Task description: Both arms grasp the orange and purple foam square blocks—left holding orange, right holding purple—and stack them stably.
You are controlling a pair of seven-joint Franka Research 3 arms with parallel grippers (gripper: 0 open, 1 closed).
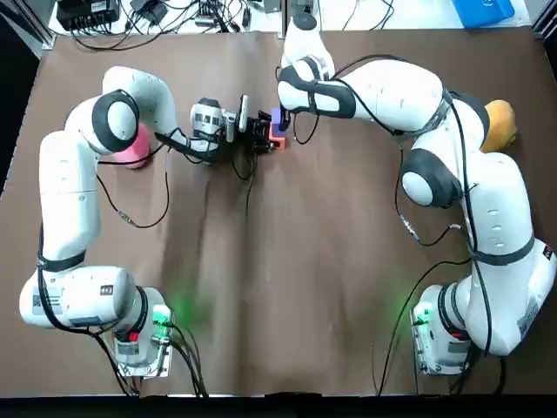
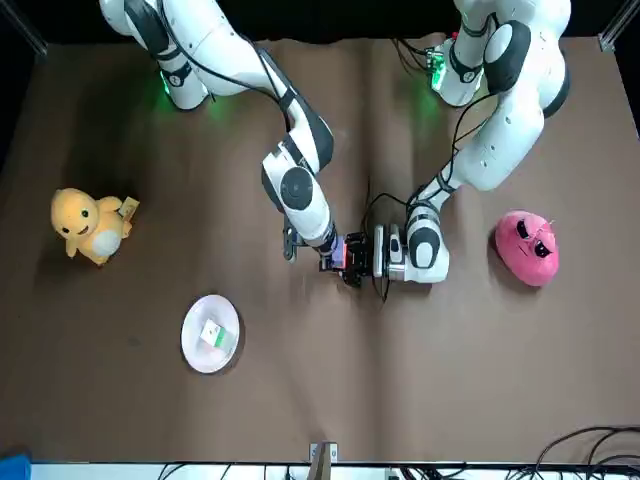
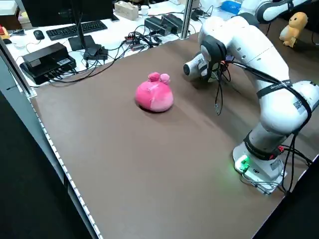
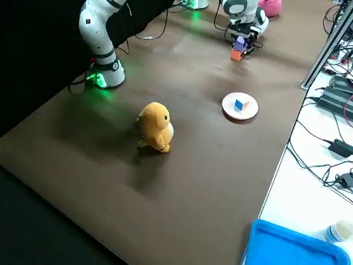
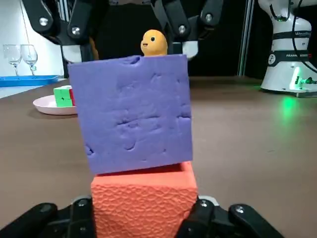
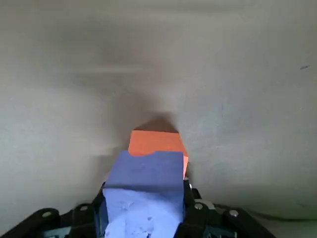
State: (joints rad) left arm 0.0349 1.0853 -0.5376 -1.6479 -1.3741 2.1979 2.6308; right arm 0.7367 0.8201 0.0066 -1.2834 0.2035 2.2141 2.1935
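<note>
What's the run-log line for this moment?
left end effector: shut on orange block | right end effector: shut on purple block | stack: purple atop orange

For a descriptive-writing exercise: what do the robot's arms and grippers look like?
The left arm and right arm are glossy white, rounded shells with black bands at the joints. Thin black cables loop loosely outside each. The left gripper and right gripper are black. A green light glows at each base.

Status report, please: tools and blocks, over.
Left tool shut on orange block. Right tool shut on purple block, sitting on the orange, slightly askew. Nothing blocking.
</note>
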